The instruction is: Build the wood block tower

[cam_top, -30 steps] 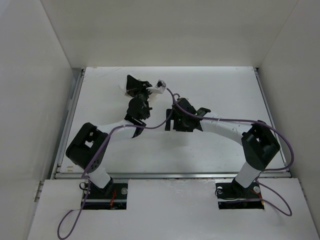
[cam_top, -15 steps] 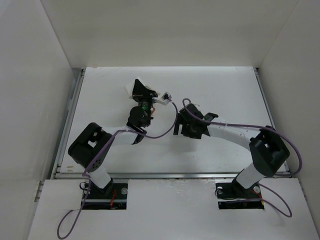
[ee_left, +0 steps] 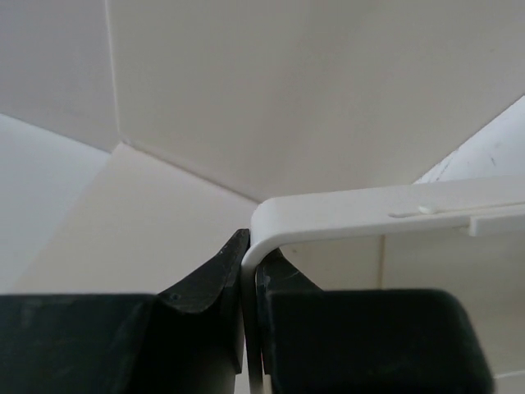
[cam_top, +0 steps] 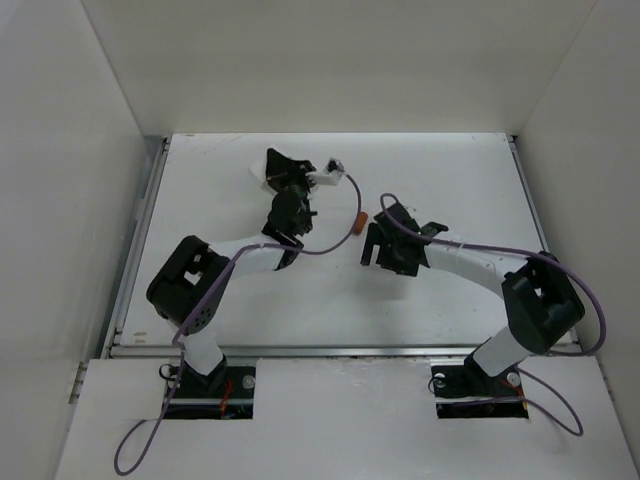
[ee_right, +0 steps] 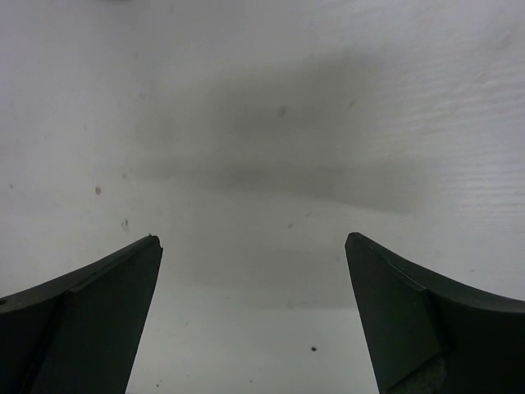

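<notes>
One small orange-brown wood block [cam_top: 357,222] lies on the table between the two arms; its shape is too small to tell, and no other blocks or tower show. My left gripper [cam_top: 283,172] is raised at the back of the table. In the left wrist view it [ee_left: 250,275] is shut on the thin rim of the white tray [ee_left: 369,215]. The tray shows in the top view as a small white piece [cam_top: 324,178] left of the fingers. My right gripper [cam_top: 372,243] is open and empty just right of the block. In the right wrist view it [ee_right: 253,246] shows only bare table.
The white table [cam_top: 450,180] is boxed in by tall white walls at the back and both sides. A metal rail [cam_top: 340,350] runs along the near edge. Purple cables loop from both wrists over the middle of the table.
My right arm has drawn back to the right, and the orange-brown block has moved right from beside my left gripper. My left gripper with the tray has shifted slightly right and away, its elbow moving right.
</notes>
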